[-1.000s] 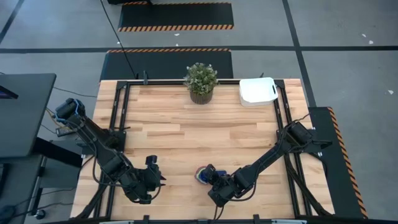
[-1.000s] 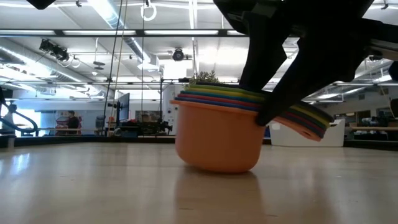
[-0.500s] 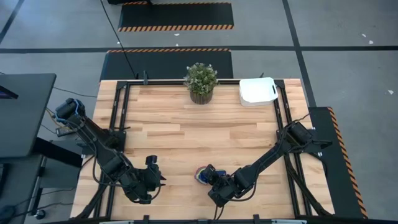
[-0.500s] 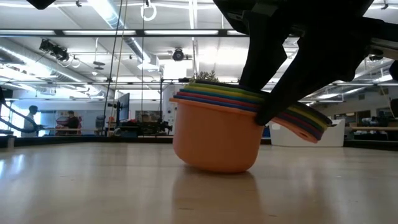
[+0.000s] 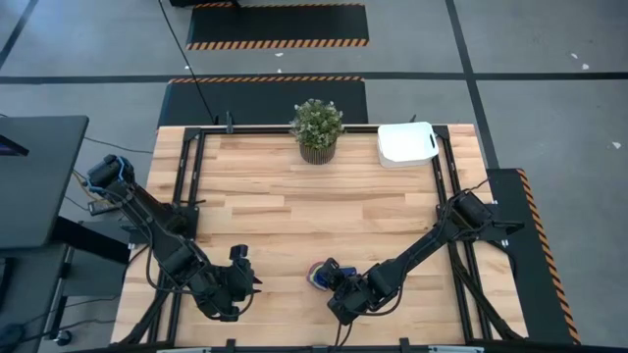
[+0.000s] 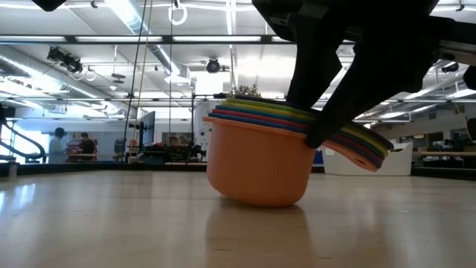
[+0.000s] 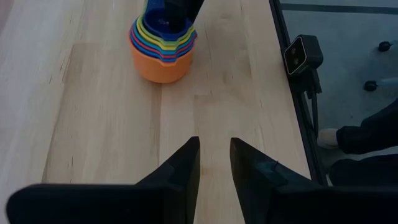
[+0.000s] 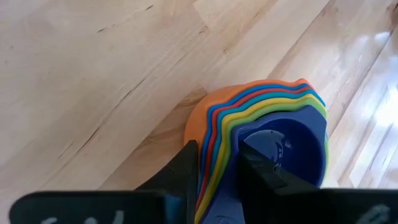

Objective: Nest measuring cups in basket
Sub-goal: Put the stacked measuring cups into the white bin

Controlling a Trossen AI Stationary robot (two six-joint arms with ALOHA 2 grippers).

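Measuring cups: the measuring cups (image 5: 320, 276) are sitting nested in one stack on the tabletop (image 5: 294, 216), near its front edge – the orange one outermost, then blue, red, yellow and green rims, with a dark blue cup innermost.
Stack in the low view: the orange cup (image 6: 260, 165) is tilting slightly, its handles fanning out to one side under the dark arm.
Right end effector: the right end effector (image 8: 217, 163) is gripping the stack, one finger pressing outside the orange wall and the other reaching inside the dark blue cup – its jaws are standing narrow, clamped on the layered rims.
Right arm: it is stretching from the tabletop's right edge down toward the stack.
Left end effector: the left end effector (image 7: 214, 165) is hovering well above bare wood just left of the stack, pointing at it, fingers slightly parted and holding nothing.
Basket: the white basket (image 5: 406, 143) is resting at the far right corner of the tabletop, well apart from the stack, with no cup visible inside.
Potted plant: the potted plant (image 5: 316, 129) is standing at the far edge, left of the basket.
Room behind the stack: two people are standing far off in the low view.
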